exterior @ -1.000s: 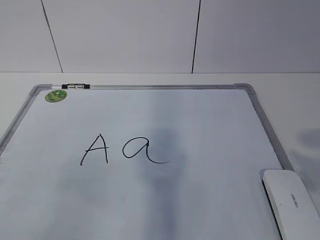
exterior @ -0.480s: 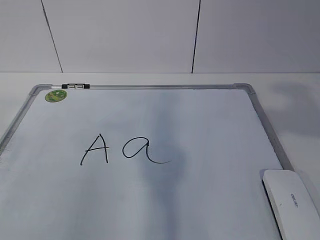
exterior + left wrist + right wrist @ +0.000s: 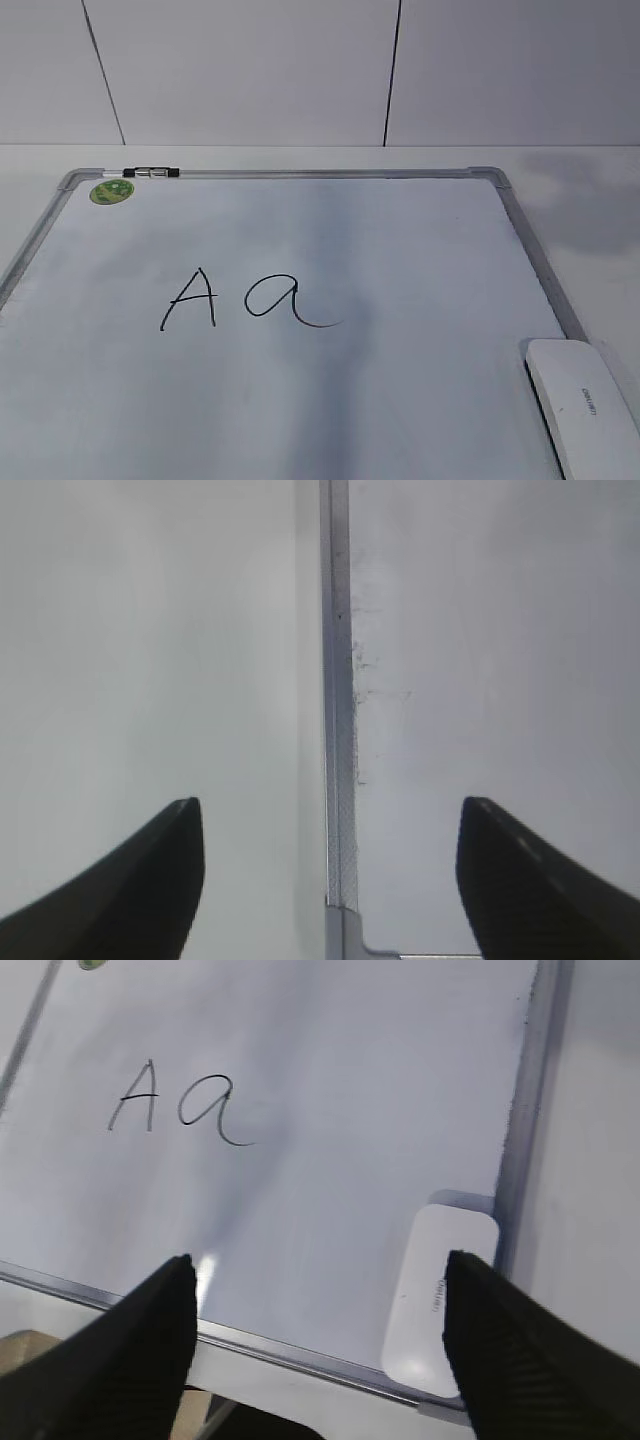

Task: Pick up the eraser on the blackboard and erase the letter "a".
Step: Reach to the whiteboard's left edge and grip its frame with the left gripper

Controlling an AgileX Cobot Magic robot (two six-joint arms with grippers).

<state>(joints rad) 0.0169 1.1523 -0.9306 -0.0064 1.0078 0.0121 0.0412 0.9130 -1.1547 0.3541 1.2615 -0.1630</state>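
While both claws, left [image 3: 325, 880] and right [image 3: 315, 1345], hang spread and unladen, the glossy white rounded eraser [image 3: 582, 405] lies at the silver-framed white blackboard's [image 3: 535, 260] right edge, well apart from the cursive black "a" [image 3: 285, 300].

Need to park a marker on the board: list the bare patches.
Bare: the blackboard between the letter "a" and its right frame, and above both letters below the green sticker. Taken: the near right corner, under the eraser.

you get even, soft, fairly bright light. a broad grey shadow runs down the blackboard [image 3: 420, 280] past the letter "a" [image 3: 285, 300], another smudges the table [image 3: 590, 210] beyond it. a small glare spot sits near the board's front edge in the right wrist view. both wrist views look soft, fingertips blurred.
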